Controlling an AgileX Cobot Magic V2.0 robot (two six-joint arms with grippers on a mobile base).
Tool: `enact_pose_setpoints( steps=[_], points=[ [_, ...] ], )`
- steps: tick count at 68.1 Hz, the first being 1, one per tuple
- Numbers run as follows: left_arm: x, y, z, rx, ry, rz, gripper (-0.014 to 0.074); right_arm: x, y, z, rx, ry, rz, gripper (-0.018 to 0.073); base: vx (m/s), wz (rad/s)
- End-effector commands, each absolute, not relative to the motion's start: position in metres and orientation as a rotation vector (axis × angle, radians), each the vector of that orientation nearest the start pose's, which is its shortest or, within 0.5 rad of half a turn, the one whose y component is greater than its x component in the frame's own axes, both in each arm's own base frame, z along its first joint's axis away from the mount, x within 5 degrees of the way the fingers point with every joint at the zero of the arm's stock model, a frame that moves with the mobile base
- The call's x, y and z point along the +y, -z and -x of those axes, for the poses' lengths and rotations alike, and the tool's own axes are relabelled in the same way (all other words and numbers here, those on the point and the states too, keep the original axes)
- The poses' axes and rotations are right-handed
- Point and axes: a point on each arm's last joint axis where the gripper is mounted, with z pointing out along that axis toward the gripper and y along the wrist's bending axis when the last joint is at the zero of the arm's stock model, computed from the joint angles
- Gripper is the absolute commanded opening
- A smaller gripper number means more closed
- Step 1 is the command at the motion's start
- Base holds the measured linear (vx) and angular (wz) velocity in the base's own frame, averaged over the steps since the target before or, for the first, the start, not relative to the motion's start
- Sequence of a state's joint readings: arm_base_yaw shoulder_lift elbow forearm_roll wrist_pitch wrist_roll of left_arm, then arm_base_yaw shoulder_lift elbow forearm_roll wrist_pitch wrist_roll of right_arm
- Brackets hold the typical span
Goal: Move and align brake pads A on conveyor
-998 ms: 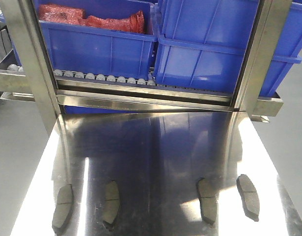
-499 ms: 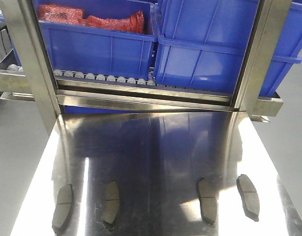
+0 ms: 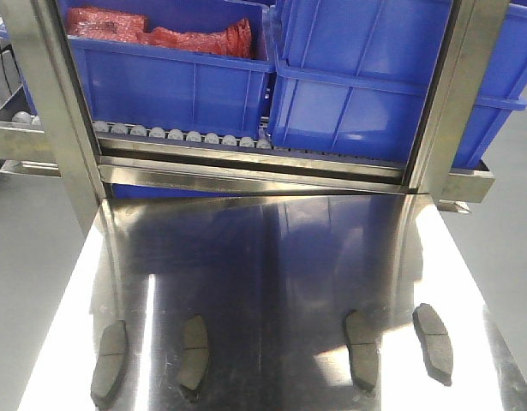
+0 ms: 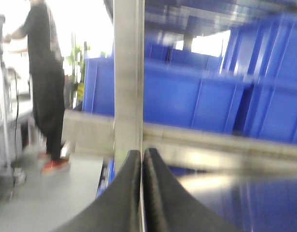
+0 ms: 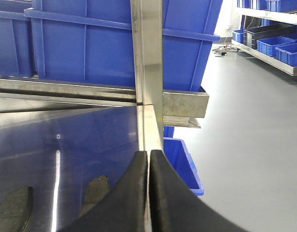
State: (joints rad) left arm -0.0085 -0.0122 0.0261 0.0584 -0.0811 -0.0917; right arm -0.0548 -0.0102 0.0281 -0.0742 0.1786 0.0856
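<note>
Four brake pads (image 3: pixel 193 355) lie in a row on the steel tabletop (image 3: pixel 272 257), low in the front view, unmoved since one second ago. Only the wrist views show the left gripper (image 4: pixel 141 153) and right gripper (image 5: pixel 148 153), both pressed together on nothing. The right wrist view catches two pads at lower left; the left one a person (image 4: pixel 44 82), upper left.

four grey-brown brake pads (image 3: pixel 110 360) (image 3: pixel 193 353) (image 3: pixel 361 349) (image 3: pixel 434 341) lie flat (two spaced pairs), roughly parallel.

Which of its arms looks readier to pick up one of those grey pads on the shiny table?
Probably the right. The right gripper, shut, has two brake pads in its wrist view. The left gripper, also shut, has a blurred view of a steel post and blue bins, no pad.
</note>
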Motion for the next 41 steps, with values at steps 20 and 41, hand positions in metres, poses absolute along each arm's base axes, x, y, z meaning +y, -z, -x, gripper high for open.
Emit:
enact_pose_setpoints(
  steps=[20,41],
  points=[
    [-0.002,-0.254,-0.042,1.077,0.052,0.001,-0.0006,-0.004,-0.191,-0.056,1.604,0.050,-0.055,-0.0011,0.00,0.00],
    [-0.002,-0.341,-0.051,1.135,0.003,-0.033,0.0017,-0.004,-0.191,-0.056,1.604,0.050,-0.055,-0.0011,0.00,0.00]
  ],
)
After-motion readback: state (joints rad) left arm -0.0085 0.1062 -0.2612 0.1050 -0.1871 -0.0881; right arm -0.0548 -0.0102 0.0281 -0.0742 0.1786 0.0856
